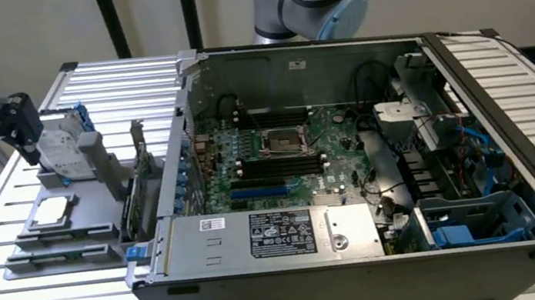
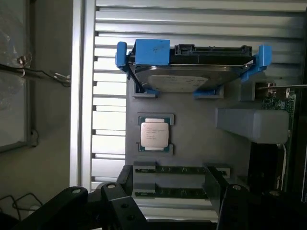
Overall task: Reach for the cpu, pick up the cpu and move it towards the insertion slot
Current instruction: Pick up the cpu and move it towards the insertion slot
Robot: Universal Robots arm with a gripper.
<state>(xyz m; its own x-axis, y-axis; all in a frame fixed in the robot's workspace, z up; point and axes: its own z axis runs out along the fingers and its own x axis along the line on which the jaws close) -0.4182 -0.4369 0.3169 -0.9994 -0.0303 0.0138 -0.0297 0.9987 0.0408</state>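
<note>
The cpu (image 1: 53, 211) (image 2: 154, 134) is a small silvery square chip lying flat in a bracket on the grey fixture plate (image 1: 84, 213) (image 2: 192, 143), outside the computer case on the exterior view's left. My gripper (image 1: 18, 124) (image 2: 168, 206) hangs well above that fixture, past the hard drive end, with its black fingers (image 2: 72, 203) spread apart and nothing between them. The insertion slot (image 1: 285, 140), a shiny square frame with a dark centre, sits on the green motherboard inside the open case, far from the gripper.
A silver hard drive in a blue frame (image 1: 60, 150) (image 2: 192, 72) stands on edge on the fixture beside the cpu. Two memory sticks (image 2: 168, 170) lie in holders on its other side. A grey block (image 2: 252, 124) and an upright card (image 1: 135, 202) stand between fixture and case wall (image 1: 172, 170).
</note>
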